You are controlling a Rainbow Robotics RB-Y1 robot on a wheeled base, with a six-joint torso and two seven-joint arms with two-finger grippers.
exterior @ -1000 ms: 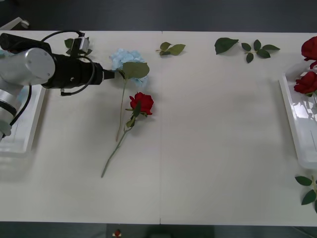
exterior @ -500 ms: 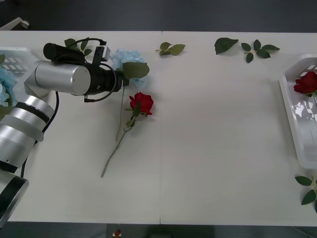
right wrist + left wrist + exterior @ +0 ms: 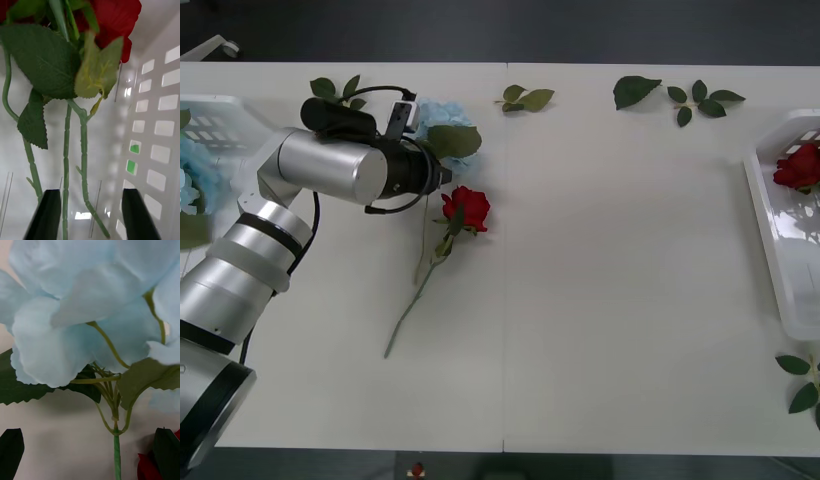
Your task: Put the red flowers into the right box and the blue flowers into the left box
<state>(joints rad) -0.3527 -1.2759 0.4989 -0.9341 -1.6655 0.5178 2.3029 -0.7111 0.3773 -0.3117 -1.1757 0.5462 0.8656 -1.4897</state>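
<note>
In the front view I am seeing my left arm (image 3: 330, 172) reaching across the far left of the table (image 3: 600, 300), its gripper (image 3: 442, 176) sitting at the stem of a blue flower (image 3: 442, 122), right beside a red rose (image 3: 467, 208) lying on the table. The left box (image 3: 225, 120) is holding another blue flower (image 3: 190, 175) at the left edge; the right box (image 3: 780, 235) is holding a rose (image 3: 798, 165) at the right edge. In the right wrist view my right gripper (image 3: 91, 212) is spreading wide over rose stems (image 3: 83, 150) inside the slatted box (image 3: 157, 123). In the left wrist view the black fingers (image 3: 11, 444) are standing wide on either side of the blue flower's stem (image 3: 117, 453), under its petals (image 3: 86, 300), not closing on it.
</note>
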